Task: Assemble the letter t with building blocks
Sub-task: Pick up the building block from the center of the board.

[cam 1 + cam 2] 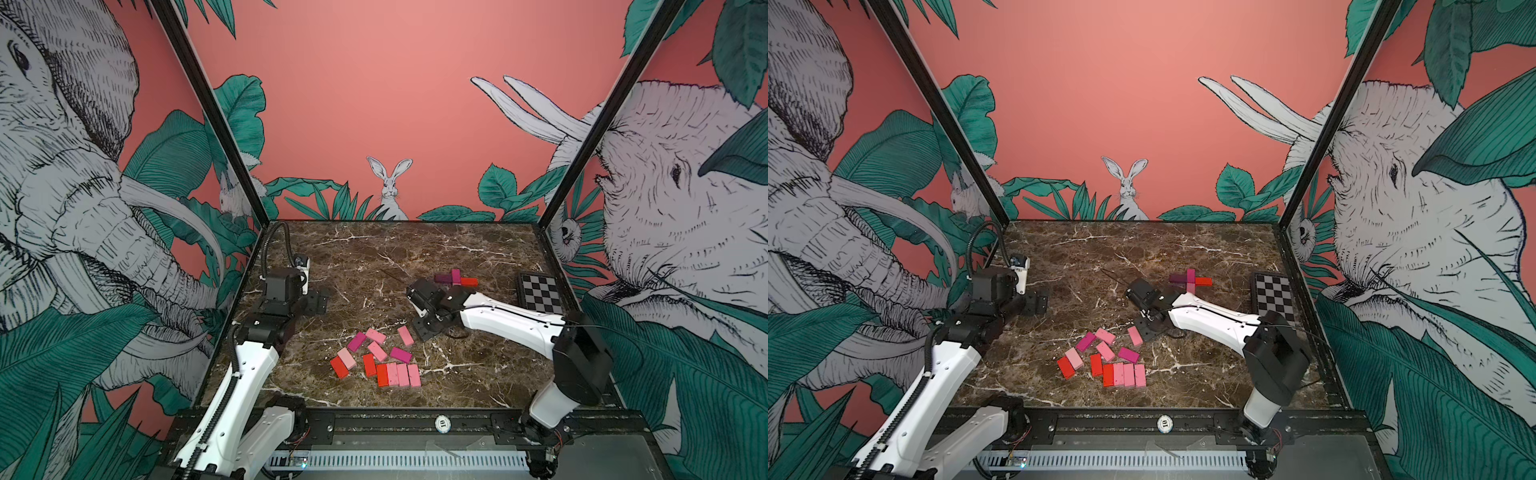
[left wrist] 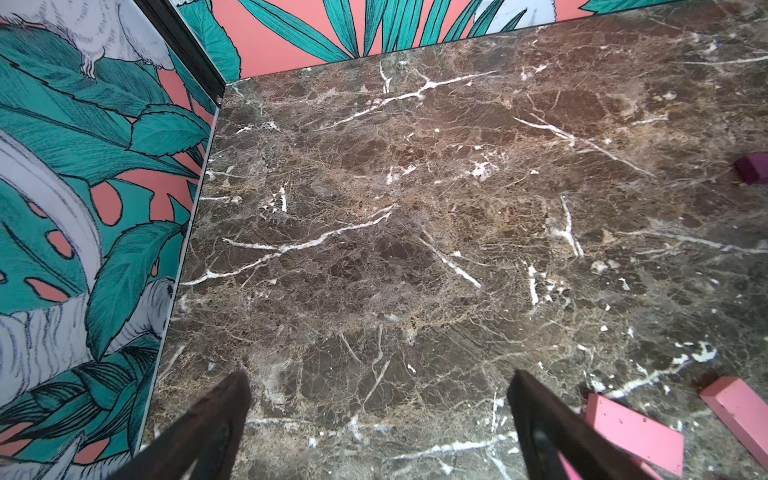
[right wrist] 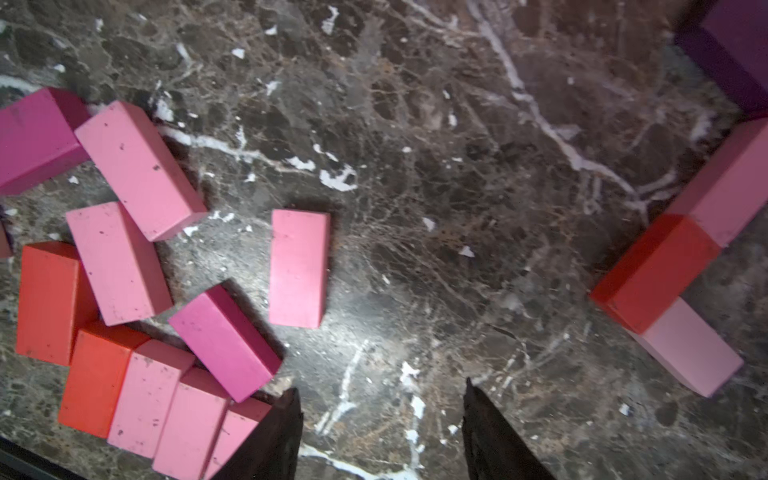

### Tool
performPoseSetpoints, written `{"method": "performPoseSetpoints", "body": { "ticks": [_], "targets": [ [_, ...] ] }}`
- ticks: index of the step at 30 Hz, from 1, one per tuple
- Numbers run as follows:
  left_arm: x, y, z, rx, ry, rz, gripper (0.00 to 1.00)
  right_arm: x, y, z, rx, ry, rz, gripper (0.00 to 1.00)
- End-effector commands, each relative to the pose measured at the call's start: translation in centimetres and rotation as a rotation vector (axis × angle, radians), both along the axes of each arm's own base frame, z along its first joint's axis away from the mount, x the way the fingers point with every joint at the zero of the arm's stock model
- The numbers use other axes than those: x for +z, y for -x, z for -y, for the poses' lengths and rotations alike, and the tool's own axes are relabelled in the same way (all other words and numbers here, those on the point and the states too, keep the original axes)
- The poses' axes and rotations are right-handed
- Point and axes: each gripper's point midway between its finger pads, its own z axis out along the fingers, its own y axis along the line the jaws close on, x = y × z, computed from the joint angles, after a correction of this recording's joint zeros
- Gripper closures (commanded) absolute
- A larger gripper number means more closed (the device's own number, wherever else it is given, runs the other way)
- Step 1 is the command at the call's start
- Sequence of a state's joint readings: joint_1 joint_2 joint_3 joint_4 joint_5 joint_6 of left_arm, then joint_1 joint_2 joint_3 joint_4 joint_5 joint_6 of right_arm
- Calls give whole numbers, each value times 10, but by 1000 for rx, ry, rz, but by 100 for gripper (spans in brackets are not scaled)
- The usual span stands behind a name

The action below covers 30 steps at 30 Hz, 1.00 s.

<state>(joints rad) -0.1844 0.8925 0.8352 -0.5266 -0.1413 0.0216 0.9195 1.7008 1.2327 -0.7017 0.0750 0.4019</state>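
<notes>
Note the building blocks (image 1: 376,358) first: you have about a dozen lying flat in a loose scatter just below the middle of the frame in both top views. They are red, pale pink, pink and magenta, and one red and three pink ones sit side by side in a neat row (image 1: 398,375) along the scatter's lower edge. A single pink block (image 1: 406,336) lies slightly apart at the scatter's upper right. Right of centre you will find a second, smaller cluster (image 1: 456,279) with dark purple, magenta and red pieces butted together and the magenta one set across the other two. The right wrist view also shows a pink and a pale pink piece touching the red one. Your right gripper (image 3: 380,432) hangs over bare marble between the scatter and that cluster, near the single pink block. Its fingers (image 3: 278,436) stand part-way apart with only tabletop between them — it holds nothing. Your left gripper (image 1: 316,301) sits left of centre in the top views, well apart from the cluster. Its fingers (image 2: 208,428) are spread wide over bare stone, nothing gripped, with the nearest blocks well away from them. All of this rests on the dark marble table (image 1: 374,249). A checkerboard plate (image 1: 540,291) lies flat at the table's right edge — near the small cluster, not touching it.
</notes>
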Motion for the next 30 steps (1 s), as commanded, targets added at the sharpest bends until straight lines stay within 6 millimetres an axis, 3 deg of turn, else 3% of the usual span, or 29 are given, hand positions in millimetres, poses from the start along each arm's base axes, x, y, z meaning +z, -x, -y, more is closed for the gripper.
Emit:
{"method": "performPoseSetpoints", "body": {
  "ticks": [1, 19, 30],
  "targets": [
    [11, 4, -4, 19, 0, 24, 1, -5, -2, -21, -36, -12, 14, 44],
    [14, 6, -4, 24, 8, 36, 1, -54, 3, -45, -85, -1, -59, 55],
    [14, 7, -4, 22, 12, 37, 1, -60, -6, -36, -172, 33, -17, 78]
  ]
}}
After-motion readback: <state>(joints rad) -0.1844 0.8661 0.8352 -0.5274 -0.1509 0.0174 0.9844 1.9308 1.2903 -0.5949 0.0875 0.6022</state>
